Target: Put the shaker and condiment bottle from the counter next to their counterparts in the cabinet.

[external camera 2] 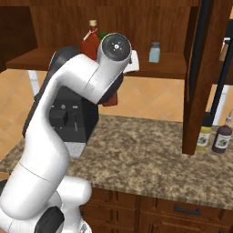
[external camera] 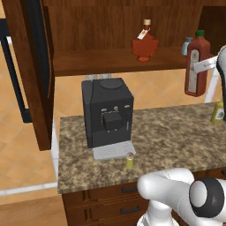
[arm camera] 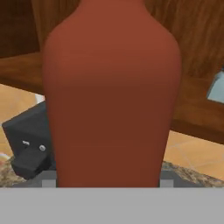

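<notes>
The cabinet (external camera: pixel 110 62) is seen at 12 o'clock above the desk (external camera: pixel 176 137). The bottle (external camera: pixel 197 67) is clamped in the end effector (external camera: pixel 204 66) at 3 o'clock, off the desk. The shaker (external camera: pixel 129 160) stands at 6 o'clock.

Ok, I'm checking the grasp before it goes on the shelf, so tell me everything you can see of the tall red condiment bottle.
The condiment bottle is tall and slim, glossy red like plastic, with a green cap and a light label strip down its side. It stands nearly upright in mid-air, clear of the counter, in front of the cabinet shelf's right end, its lower body hanging below shelf level. The gripper is closed around its middle. In the hand view its red body looms close, shoulders tapering to the neck.
</notes>
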Tool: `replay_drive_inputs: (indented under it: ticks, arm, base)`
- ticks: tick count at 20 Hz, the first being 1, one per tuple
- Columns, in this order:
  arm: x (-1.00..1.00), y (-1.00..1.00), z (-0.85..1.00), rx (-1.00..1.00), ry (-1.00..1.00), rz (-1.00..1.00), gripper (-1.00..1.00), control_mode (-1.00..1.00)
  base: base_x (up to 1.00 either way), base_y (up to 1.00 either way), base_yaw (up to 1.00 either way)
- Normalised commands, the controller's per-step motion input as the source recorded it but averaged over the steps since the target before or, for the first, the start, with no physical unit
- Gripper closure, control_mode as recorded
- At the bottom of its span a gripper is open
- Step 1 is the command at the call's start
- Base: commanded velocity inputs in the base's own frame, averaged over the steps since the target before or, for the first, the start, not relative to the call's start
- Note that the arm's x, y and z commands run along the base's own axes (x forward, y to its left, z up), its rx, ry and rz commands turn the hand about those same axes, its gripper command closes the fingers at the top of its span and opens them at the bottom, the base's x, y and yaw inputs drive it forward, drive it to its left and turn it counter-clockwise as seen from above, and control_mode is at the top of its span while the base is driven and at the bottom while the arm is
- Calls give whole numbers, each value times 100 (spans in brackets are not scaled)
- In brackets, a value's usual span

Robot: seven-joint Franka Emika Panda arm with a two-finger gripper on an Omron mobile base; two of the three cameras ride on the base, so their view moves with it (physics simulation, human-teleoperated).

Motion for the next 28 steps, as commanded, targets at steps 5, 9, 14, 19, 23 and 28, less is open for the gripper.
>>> replay_drive_inputs:
  ticks: [5,9,14,19,23,28]
  arm:
    - [-12,46,2,5,5,2,100,-100]
    - [1,64,4,7,-22,-26,100,-100]
    - [0,74,12,3,-37,-35,100,-100]
    - [24,62,4,0,-21,-27,100,-100]
    - [48,78,37,0,0,-17,100,-100]
    - [62,59,78,3,13,-5,100,-100]
  base:
    - [0,0,0]
    - [0,0,0]
    - [0,0,0]
    - [0,0,0]
    - [0,0,0]
    - [0,0,0]
